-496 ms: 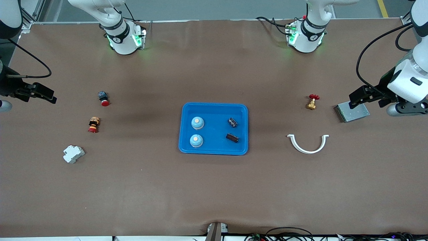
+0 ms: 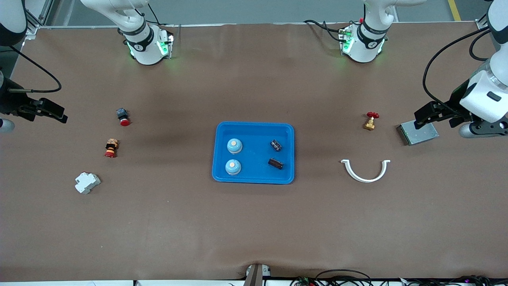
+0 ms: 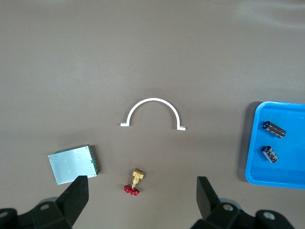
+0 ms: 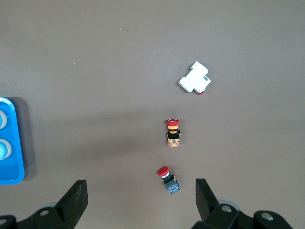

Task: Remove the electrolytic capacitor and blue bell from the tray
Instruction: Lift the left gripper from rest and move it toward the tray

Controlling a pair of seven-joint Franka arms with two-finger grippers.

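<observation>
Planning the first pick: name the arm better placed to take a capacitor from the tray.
Left. The capacitors lie in the tray toward the left arm's end. The left gripper is open there; the right gripper is open at the other end.

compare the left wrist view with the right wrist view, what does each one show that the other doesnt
Only the left wrist view: a white plastic half-ring clamp, a grey metal box with a green edge, a small brass valve with a red handwheel, two dark cylindrical capacitors, and the open left gripper.

Only the right wrist view: a white plastic block, a red-capped orange-and-black push button, a red-capped blue-and-black push button, two pale blue bells, and the open right gripper.

Both: the bright-blue plastic tray and the brown table.
</observation>
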